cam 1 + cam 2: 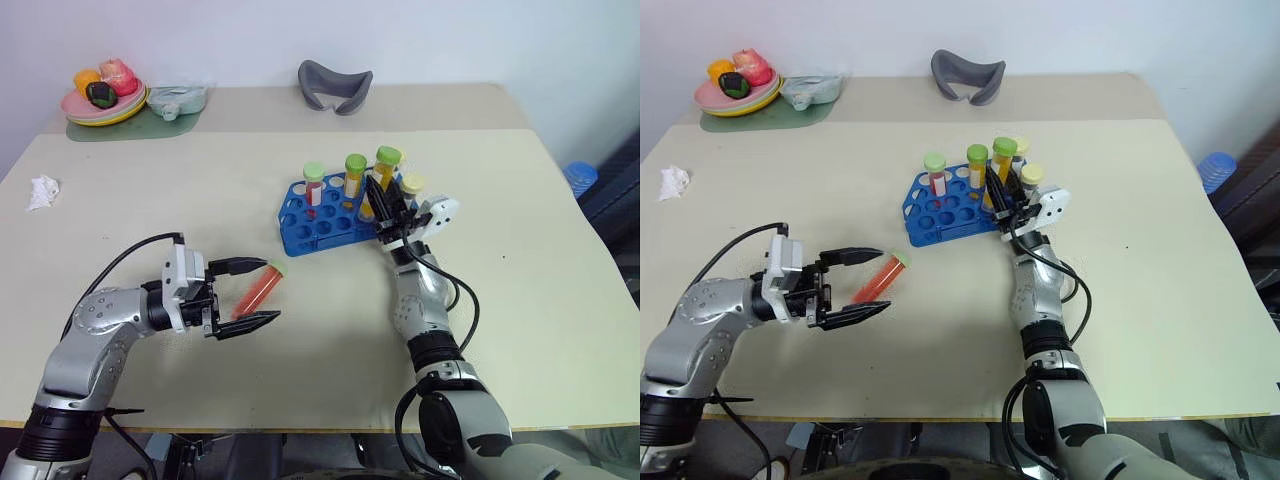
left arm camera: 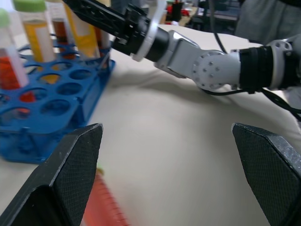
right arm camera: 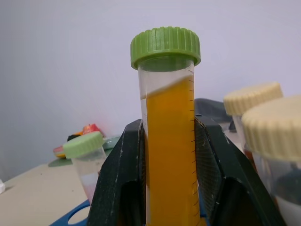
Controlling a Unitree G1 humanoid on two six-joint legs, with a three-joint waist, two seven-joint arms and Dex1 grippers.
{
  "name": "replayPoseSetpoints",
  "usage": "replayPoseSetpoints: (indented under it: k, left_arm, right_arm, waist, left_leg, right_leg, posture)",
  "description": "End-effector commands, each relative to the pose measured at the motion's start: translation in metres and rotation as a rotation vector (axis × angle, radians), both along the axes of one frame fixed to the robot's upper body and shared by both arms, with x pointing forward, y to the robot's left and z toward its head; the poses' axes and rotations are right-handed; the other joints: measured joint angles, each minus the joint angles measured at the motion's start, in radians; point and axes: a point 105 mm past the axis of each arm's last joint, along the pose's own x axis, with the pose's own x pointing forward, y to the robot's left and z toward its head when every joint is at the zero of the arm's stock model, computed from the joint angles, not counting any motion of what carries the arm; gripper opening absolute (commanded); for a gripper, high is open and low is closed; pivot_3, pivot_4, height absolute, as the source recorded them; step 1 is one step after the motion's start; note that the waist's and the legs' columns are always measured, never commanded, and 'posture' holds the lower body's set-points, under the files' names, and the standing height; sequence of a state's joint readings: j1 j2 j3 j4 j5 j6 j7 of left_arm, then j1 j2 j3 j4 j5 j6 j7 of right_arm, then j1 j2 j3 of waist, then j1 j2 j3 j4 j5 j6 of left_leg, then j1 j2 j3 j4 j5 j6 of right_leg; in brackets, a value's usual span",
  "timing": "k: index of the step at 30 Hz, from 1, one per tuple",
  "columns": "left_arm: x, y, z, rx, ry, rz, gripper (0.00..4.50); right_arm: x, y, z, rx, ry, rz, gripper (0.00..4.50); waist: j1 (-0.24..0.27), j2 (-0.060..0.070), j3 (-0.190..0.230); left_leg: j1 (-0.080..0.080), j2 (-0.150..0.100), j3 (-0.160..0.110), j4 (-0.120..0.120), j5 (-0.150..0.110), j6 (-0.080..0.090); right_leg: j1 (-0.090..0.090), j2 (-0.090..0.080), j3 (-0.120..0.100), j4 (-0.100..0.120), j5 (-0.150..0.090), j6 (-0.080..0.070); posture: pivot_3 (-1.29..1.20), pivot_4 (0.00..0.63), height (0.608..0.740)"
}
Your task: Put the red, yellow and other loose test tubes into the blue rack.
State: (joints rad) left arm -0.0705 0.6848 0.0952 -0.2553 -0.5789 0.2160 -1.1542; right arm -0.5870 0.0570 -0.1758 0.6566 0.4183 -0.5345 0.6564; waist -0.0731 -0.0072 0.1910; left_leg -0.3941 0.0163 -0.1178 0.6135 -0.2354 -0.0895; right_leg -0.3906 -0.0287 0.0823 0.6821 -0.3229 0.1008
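Yellow tube [image 3: 169,155] in right tool [image 1: 385,210]

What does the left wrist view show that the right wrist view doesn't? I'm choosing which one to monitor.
Left wrist alone: the open left claw above the loose red tube lying on the table. Right wrist alone: the plate of fruit far behind. Shared: the blue rack and its standing tubes, and the right claw shut on the yellow tube.
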Motion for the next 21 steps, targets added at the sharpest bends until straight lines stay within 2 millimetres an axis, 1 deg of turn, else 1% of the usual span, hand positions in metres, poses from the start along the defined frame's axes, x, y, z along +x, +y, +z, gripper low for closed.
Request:
replayPoseSetpoints:
  k: [1, 4, 9, 14, 19, 21]
  left_arm:
    - [-0.003, 0.0, 0.009, -0.006, -0.033, -0.002, 4.5]
    - [-0.002, 0.0, 0.009, -0.008, -0.036, 0.0, 4.5]
    - [-0.002, -0.001, 0.01, -0.013, -0.04, 0.002, 4.5]
    - [-0.002, -0.001, 0.01, -0.013, -0.041, 0.004, 4.5]
    - [-0.003, -0.002, 0.01, -0.013, -0.043, 0.007, 4.5]
    - [-0.003, -0.002, 0.011, -0.014, -0.043, 0.006, 4.5]
  right_arm:
    - [-0.001, 0.003, 0.003, 0.014, -0.031, 0.001, 0.8]
    - [0.0, 0.002, -0.006, -0.001, -0.008, -0.009, 0.8]
    - [0.001, 0.0, -0.014, -0.038, 0.003, -0.032, 0.8]
    - [0.0, 0.001, -0.026, -0.124, 0.018, -0.058, 0.8]
    - [0.0, -0.002, -0.03, -0.162, 0.019, -0.099, 0.8]
    - [0.0, -0.003, -0.032, -0.163, 0.024, -0.11, 0.8]
  waist:
    - [0.0, 0.0, 0.0]
    - [-0.001, -0.001, 0.0]
    - [-0.001, -0.003, -0.002]
    - [0.001, -0.008, -0.005]
    - [0.003, -0.013, -0.008]
    - [0.003, -0.013, -0.008]
  left_leg:
    - [0.001, 0.0, 0.0, 0.0, 0.0, 0.0]
    - [0.002, 0.0, 0.0, 0.0, 0.0, 0.0]
    - [0.003, 0.0, 0.0, 0.0, 0.0, 0.0]
    - [0.005, 0.0, 0.0, 0.0, 0.0, 0.0]
    - [0.009, 0.0, 0.0, 0.0, 0.0, 0.0]
    - [0.011, 0.0, 0.0, -0.001, 0.0, 0.0]
  right_leg:
    - [0.001, 0.0, 0.0, 0.0, 0.0, 0.0]
    - [0.002, 0.0, 0.0, 0.0, 0.0, 0.0]
    - [0.004, 0.0, 0.0, 0.0, 0.0, 0.0]
    - [0.006, 0.001, 0.0, 0.0, 0.0, 0.0]
    - [0.01, 0.0, 0.0, -0.002, 0.0, 0.0]
    - [0.013, 0.0, 0.0, -0.003, 0.0, 0.0]
  posture:
    - [0.0, 0.15, 0.74]
    - [0.0, 0.15, 0.74]
    - [0.0, 0.15, 0.74]
    - [0.0, 0.15, 0.74]
    - [0.0, 0.15, 0.74]
    - [0.0, 0.15, 0.74]
